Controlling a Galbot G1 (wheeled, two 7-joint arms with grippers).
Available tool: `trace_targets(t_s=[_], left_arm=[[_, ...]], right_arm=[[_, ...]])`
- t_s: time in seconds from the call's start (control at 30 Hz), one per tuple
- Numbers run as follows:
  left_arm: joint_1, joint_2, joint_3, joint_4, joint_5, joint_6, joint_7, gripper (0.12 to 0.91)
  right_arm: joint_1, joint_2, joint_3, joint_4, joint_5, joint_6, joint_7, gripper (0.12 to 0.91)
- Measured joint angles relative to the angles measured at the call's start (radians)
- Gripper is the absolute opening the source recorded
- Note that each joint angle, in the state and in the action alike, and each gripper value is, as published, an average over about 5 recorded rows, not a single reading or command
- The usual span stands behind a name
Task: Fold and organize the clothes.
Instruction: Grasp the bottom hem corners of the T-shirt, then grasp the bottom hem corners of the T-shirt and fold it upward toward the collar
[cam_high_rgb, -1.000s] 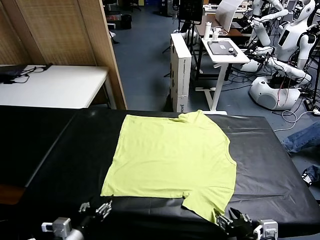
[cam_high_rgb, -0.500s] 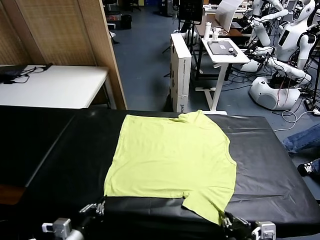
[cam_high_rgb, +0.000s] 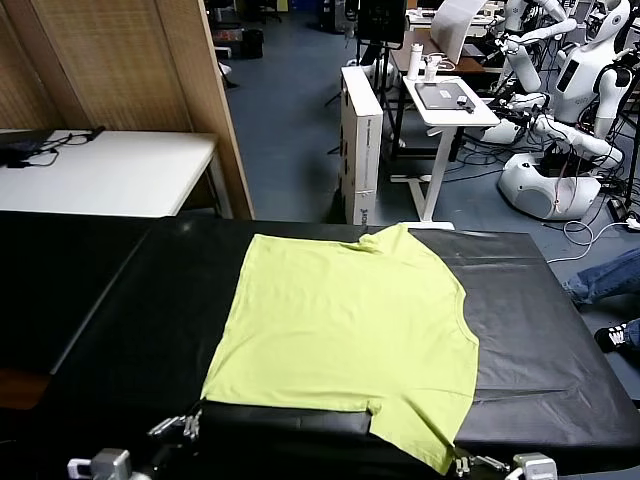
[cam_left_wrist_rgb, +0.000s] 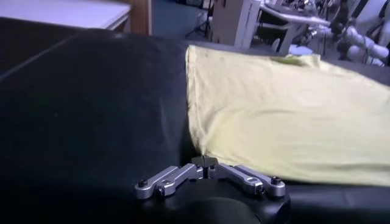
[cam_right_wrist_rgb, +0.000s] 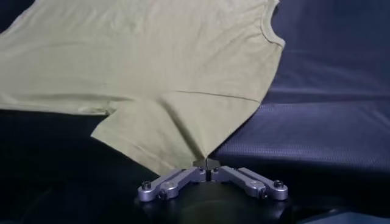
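T-shirt (cam_high_rgb: 350, 325): thin lime fabric, flat, now dragged nearer.
Left claw (cam_left_wrist_rgb: 206, 164): pinching its corner.
Right claw (cam_right_wrist_rgb: 207, 163): pinching sleeve.

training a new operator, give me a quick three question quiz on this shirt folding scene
1. True or false: the T-shirt lies spread flat on the black table.
2. Which part of the shirt does the right gripper pinch: A) collar, B) near sleeve, C) far hem?
3. Fill in: the left gripper is shut on the shirt's near ____ corner.

Key: 1 true; 2 B; 3 hem.
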Motion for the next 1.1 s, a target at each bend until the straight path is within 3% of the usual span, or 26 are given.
trace_targets(t_s=[0.4,0.63,1.1], left_arm=[[-0.178,-0.063,0.027,0.043,-0.07,0.004,-0.037,0.146],[-0.308,-0.078,0.064,0.114,-0.036,-0.001,-0.042,0.146],[-0.469,-0.018,0.141,0.261,0.008,-0.008,-0.038,0.146]], right_arm=[[0.245,-0.083,-0.042,-0.176,0.003,0.159,-0.098,0.14],[0.433,-0.1,-0.121,-0.336,-0.005,0.191,-0.105,0.14],[0.732,-0.082,-0.298,-0.556,-0.064,0.186,-0.104,0.14]])
